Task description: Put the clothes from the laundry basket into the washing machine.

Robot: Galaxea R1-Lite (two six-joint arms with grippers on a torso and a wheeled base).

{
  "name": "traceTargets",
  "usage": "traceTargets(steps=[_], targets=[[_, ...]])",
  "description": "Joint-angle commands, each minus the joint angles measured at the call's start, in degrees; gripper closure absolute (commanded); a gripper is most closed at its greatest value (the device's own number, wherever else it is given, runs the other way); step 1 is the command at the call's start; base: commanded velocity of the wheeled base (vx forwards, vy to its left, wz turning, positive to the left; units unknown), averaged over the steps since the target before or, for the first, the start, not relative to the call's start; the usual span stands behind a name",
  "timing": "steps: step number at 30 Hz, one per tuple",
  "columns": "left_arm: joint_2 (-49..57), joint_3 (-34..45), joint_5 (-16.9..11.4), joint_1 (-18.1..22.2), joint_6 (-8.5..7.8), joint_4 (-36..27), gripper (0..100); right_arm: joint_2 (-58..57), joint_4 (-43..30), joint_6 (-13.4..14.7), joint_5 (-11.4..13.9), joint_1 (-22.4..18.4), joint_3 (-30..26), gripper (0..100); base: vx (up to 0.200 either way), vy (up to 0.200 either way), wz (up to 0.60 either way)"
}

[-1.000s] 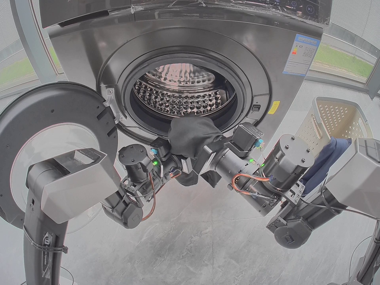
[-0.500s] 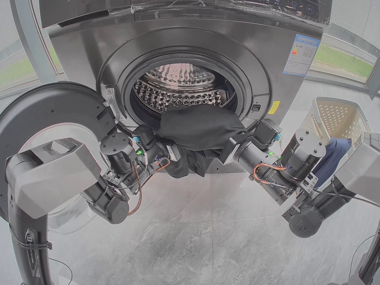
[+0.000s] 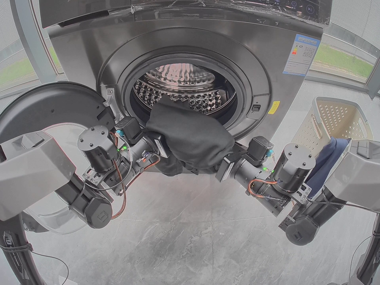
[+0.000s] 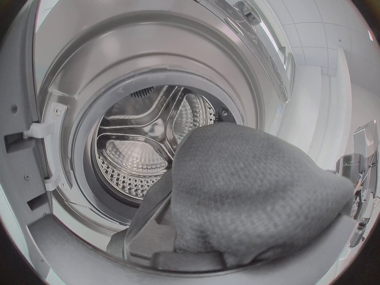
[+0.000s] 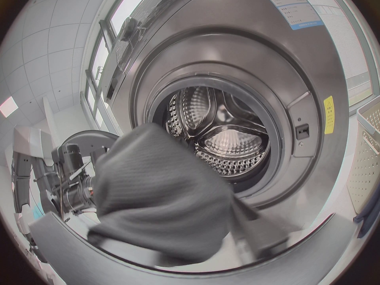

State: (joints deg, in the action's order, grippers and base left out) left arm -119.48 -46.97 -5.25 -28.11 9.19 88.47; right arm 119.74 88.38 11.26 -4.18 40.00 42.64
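A black garment [image 3: 190,137] hangs bunched between my two grippers, right in front of the washing machine's open porthole [image 3: 182,88]. Its upper edge overlaps the lower rim of the opening. My left gripper [image 3: 168,155] holds it from the left and my right gripper [image 3: 219,165] from the right; the cloth drapes over both, hiding the fingertips. The same garment [image 4: 245,190] covers the near part of the left wrist view, and it [image 5: 158,202] does so in the right wrist view too. The steel drum [image 4: 134,155] behind it holds nothing.
The round door [image 3: 43,111] is swung open at the left, close to my left arm. A beige laundry basket [image 3: 340,119] stands at the right with a blue garment [image 3: 326,159] hanging over its edge. Grey tiled floor [image 3: 198,234] lies below.
The black garment stayed at the lower part of the porthole opening, spreading wide between the grippers, then bunching again. My left arm moved left and up; the right arm shifted too.
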Motion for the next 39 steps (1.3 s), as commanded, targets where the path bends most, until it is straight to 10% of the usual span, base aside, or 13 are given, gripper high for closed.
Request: traceTargets(steps=[1,14,39], targets=[[1.88,1.27,0.33,0.07,0.04,0.04,100,-2.58,0.04,-0.98,0.67,0.26,-5.46,0,0.000,0.000,0.00],[17.70,19.55,3.06,-3.62,0.12,-0.22,100,-12.95,0.04,-5.38,7.26,4.21,-33.41,0,0.000,0.000,0.00],[22.19,28.25,2.62,-4.50,2.23,0.04,100,-10.66,0.04,-3.09,1.54,-3.26,-23.04,0,0.000,0.000,0.00]])
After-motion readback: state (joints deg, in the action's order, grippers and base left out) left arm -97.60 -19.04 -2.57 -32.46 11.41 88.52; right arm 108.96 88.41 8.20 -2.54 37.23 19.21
